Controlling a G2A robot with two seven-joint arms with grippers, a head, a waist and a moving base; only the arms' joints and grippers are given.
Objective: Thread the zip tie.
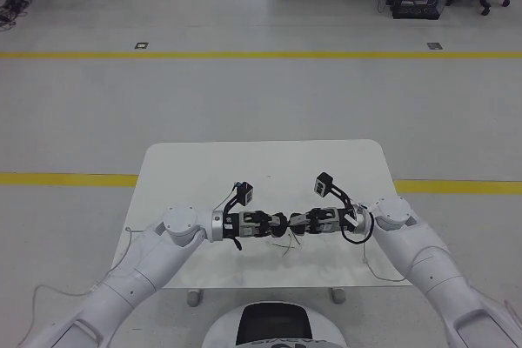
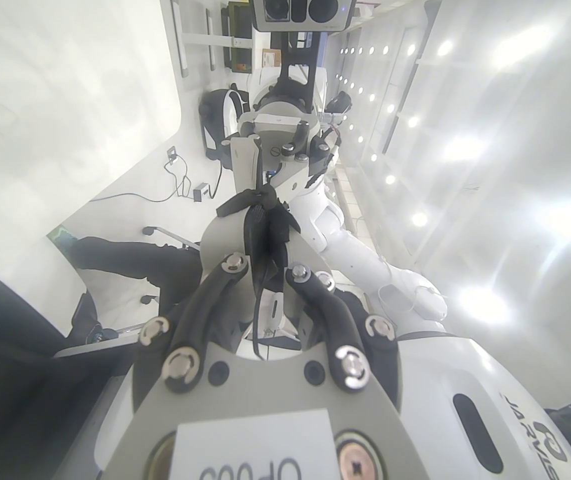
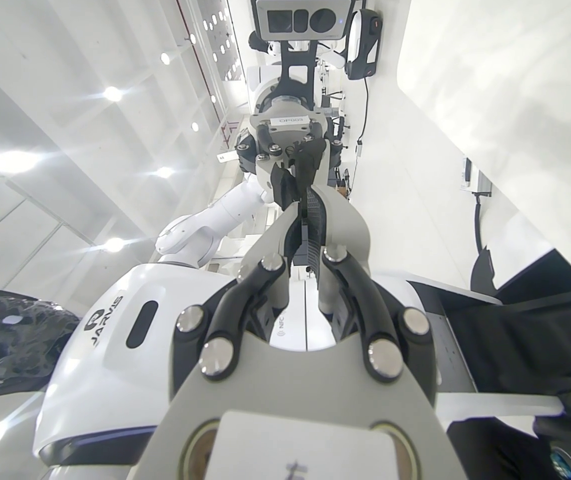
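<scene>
My two grippers meet tip to tip above the front part of the white table (image 1: 183,165). The left gripper (image 1: 274,225) comes in from the left and the right gripper (image 1: 299,223) from the right. Each is shut on the zip tie (image 1: 287,245), a thin strap whose loose ends hang down below the meeting point. In the left wrist view the left gripper (image 2: 265,232) pinches the strap, and the dark tail of the zip tie (image 2: 259,297) runs back between its fingers. In the right wrist view the right gripper (image 3: 299,214) is closed just before the left one's fingertips (image 3: 285,184). The tie's head is hidden between the pads.
The table's front edge (image 1: 270,285) lies just under the arms. Behind the grippers the tabletop is bare up to its far edge (image 1: 261,144). Yellow floor lines (image 1: 61,179) run past both sides of the table.
</scene>
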